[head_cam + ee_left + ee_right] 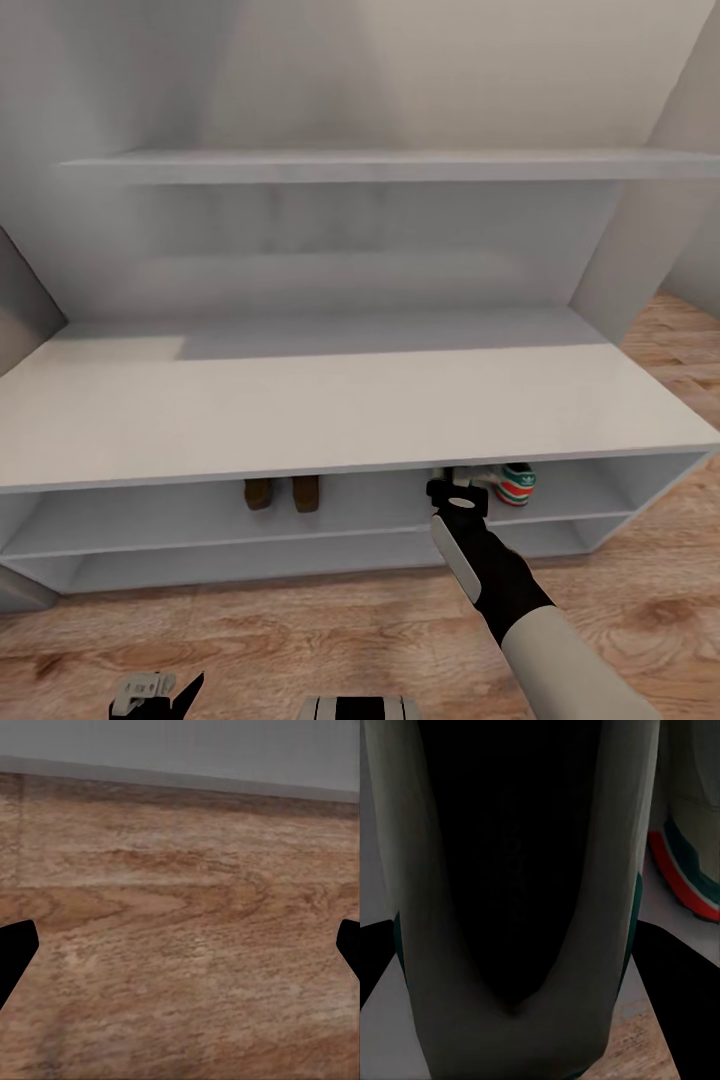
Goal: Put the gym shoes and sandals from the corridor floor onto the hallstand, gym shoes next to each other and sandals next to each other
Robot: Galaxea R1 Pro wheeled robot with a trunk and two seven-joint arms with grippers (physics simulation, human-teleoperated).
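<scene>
Right jaws (457,497) reaching under the hallstand's (330,410) bench surface into the upper shelf row, closed around a gym shoe (510,907) held between the two fingers (660,975), its dark opening and white sides close up in the right wrist view. Second gym shoe (516,484) just beside, on the same shelf, orange-red heel outward. Two sandals (281,492) side by side further left on that shelf, well apart from the sneakers. Left jaws (160,690) low over the corridor floor (180,945), spread wide, holding nothing.
</scene>
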